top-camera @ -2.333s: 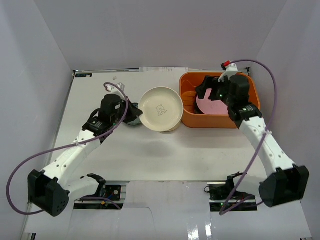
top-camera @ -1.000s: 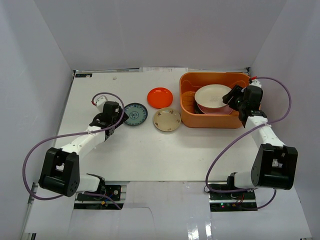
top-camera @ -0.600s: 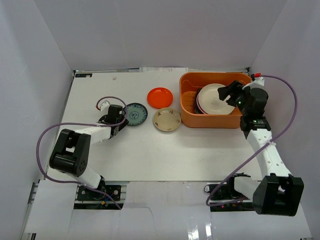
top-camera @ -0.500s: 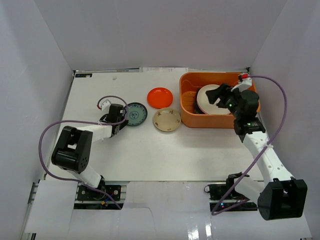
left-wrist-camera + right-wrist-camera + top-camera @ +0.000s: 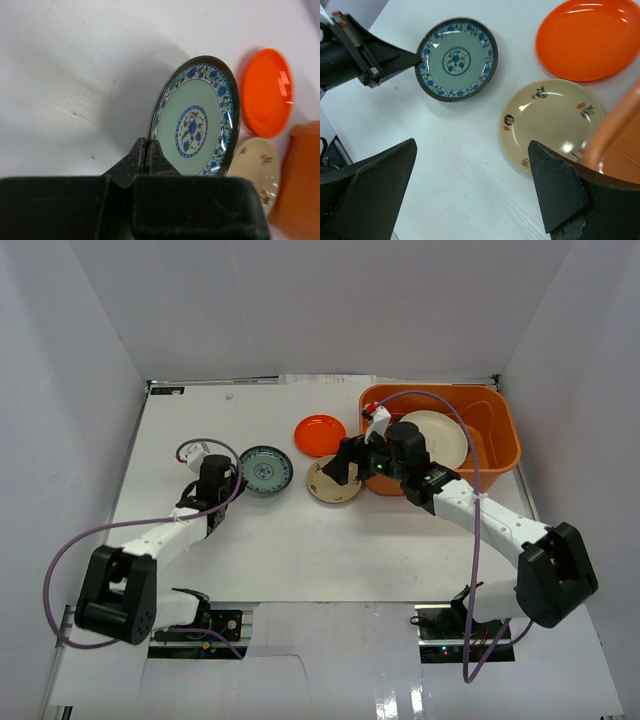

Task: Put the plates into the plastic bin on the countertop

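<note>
Left gripper is clamped on the blue-patterned plate at its near rim, above the bench well left of the plastic bin, while right gripper is held spread over the tan plate; stiff, glossy, chippable ware, best taken by the rim.

My left fingers hide some of the blue plate's rim. Both wrist views cut off the bin.

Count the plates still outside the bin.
3. The blue-patterned plate is at the left, the orange-red plate farther back at the middle, and the tan plate beside the plastic bin, partly under the right gripper. None looks hidden.
</note>
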You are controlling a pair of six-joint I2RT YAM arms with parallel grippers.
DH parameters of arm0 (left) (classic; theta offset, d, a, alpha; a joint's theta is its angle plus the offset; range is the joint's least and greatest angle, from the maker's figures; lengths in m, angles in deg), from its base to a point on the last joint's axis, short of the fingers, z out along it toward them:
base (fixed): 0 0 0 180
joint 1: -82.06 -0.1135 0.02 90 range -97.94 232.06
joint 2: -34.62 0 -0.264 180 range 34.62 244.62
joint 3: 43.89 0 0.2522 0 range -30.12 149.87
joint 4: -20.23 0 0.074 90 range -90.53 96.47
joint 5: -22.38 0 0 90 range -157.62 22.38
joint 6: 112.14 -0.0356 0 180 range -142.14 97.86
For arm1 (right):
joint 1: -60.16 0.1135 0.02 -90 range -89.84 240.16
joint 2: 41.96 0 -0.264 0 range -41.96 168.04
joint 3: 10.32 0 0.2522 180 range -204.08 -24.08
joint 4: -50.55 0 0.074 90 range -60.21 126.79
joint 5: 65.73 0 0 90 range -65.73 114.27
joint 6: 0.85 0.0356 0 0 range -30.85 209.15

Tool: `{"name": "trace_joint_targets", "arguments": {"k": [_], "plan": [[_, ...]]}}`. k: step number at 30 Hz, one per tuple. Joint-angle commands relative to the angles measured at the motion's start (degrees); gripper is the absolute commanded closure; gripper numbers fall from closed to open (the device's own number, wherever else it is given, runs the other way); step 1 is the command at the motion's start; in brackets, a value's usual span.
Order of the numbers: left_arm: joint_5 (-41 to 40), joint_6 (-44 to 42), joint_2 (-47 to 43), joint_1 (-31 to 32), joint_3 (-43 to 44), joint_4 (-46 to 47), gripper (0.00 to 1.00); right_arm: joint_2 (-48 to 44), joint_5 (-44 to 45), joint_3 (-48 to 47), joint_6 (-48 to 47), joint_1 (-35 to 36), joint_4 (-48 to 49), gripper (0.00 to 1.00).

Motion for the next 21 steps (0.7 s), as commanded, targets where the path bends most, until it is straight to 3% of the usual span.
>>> {"name": "trace_joint_targets", "arguments": {"k": [1,8,13,18,21], "plan": [[4.2,-1.6,-10.1,1.2,-1.5,1.3,1.00,4.1,-1.5,-7.2,-3.1,3.0,-1.0,0.05],[16.3,-3.9,-16.6,2.4,-2.7,1.7,1.00,11.9,-2.1,-13.4,-1.6,3.8,-2.2,0.07],[23.1,-4.2,-19.4,3.2,-2.1,3.2,1.00,14.7,-0.5,-15.2,-0.2,3.8,-3.2,0.00],[27.6,-1.8,-20.2,3.3,-1.3,5.5,1.00,14.3,3.4,-15.3,-0.3,3.3,-3.3,0.10],[30.5,-1.6,-18.5,3.3,0.1,6.4,1.00,12.8,3.0,-14.6,0.5,2.5,-2.5,0.60]]}}
